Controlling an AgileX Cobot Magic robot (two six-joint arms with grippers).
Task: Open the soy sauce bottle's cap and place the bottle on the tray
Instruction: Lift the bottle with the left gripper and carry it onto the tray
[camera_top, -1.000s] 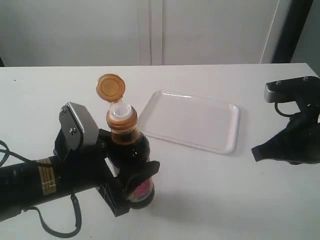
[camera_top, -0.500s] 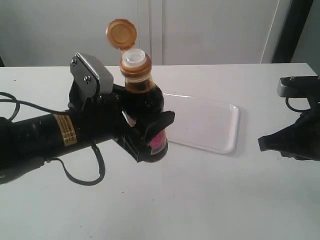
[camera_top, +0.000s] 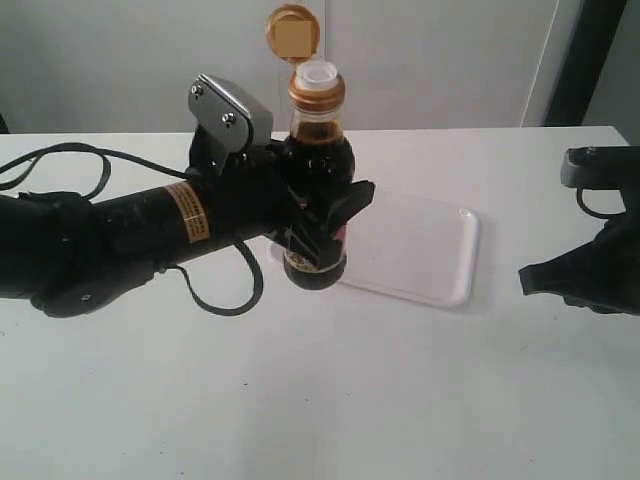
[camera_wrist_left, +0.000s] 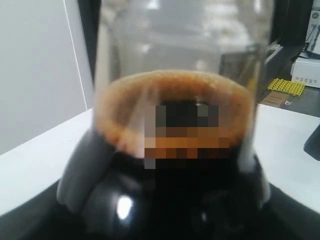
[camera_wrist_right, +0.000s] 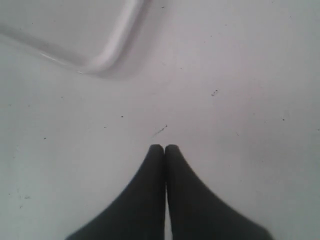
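Note:
My left gripper (camera_top: 318, 225) is shut on the soy sauce bottle (camera_top: 316, 165) and holds it upright in the air, above the near left edge of the white tray (camera_top: 425, 245). The orange-brown cap (camera_top: 291, 31) stands flipped open behind the white spout. In the left wrist view the bottle (camera_wrist_left: 175, 165) fills the frame, and the fingers are hidden by it. My right gripper (camera_wrist_right: 165, 146) is shut on nothing and hovers over bare table just off a corner of the tray (camera_wrist_right: 112, 47). It sits at the right edge (camera_top: 530, 278) in the exterior view.
The white table (camera_top: 330, 400) spreads out in front of the tray and both arms. A pale wall runs along the back, with a dark post at the far right. A black cable loops along the left arm.
The left gripper has lifted the bottle off the table and carried it up and to the right, to the tray's near left edge. The right arm has shifted slightly right.

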